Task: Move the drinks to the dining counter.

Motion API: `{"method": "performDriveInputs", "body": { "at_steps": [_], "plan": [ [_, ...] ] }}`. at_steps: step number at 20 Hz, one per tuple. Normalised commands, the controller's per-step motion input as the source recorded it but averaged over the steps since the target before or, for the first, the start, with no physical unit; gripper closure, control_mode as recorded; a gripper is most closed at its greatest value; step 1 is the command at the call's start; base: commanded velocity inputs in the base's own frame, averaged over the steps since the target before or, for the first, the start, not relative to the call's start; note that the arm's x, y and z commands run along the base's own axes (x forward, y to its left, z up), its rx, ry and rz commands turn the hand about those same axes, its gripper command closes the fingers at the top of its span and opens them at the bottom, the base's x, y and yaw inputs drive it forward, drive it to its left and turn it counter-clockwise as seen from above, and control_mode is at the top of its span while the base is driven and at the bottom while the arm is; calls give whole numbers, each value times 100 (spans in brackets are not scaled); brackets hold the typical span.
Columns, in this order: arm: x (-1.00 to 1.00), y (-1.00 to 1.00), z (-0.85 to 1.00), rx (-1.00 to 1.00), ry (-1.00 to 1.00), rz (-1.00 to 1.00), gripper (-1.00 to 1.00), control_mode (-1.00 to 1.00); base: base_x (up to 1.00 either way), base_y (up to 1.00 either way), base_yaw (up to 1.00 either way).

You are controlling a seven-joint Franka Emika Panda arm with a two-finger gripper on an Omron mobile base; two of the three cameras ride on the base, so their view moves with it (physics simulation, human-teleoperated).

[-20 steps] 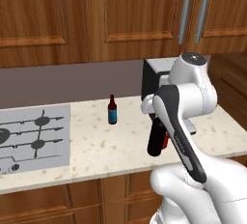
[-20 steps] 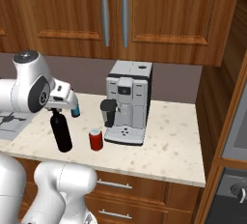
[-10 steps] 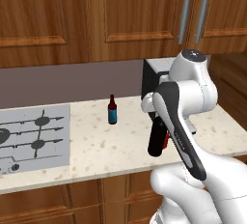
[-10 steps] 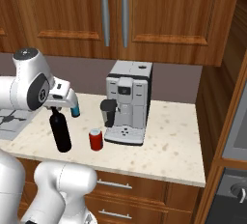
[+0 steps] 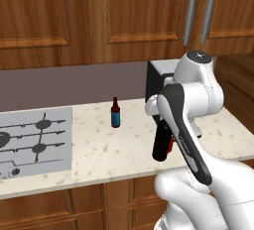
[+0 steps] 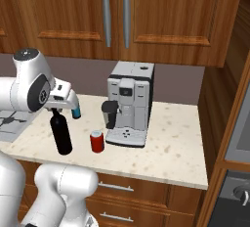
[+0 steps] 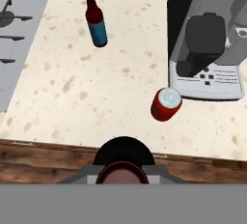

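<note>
Item one: the robot's two-finger gripper (image 6: 57, 110) is clamping narrow on the neck of the tall black wine bottle (image 6: 61, 133), which is held upright in the air just off the near edge of the beige speckled counter (image 6: 176, 145).

Item two: the small red can (image 6: 97, 141) is standing just right of that bottle, at the foot of the silver-and-black coffee machine (image 6: 129, 104).

Item three: the short dark-red bottle with blue label (image 5: 115, 113) is standing upright farther back and to the left, between the coffee machine and the grey stovetop (image 5: 31, 141).

Item four: brown wooden cabinets with steel handles (image 6: 114, 14) are hanging along the far wall.
</note>
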Motion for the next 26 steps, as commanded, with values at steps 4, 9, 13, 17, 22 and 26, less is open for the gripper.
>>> {"method": "performDriveInputs", "body": {
  "at_steps": [4, 9, 13, 17, 22, 26],
  "plan": [
    [0, 0, 0, 0, 0, 0, 100, 100, -37, 0, 11],
    [0, 0, 0, 0, 0, 0, 100, 100, -83, 0, 48],
    [0, 0, 0, 0, 0, 0, 100, 100, -44, 24, 90],
    [0, 0, 0, 0, 0, 0, 100, 100, -31, 35, 99],
    [0, 0, 0, 0, 0, 0, 100, 100, -23, 25, 100],
    [0, 0, 0, 0, 0, 0, 100, 100, -16, 21, 100]
  ]
}}
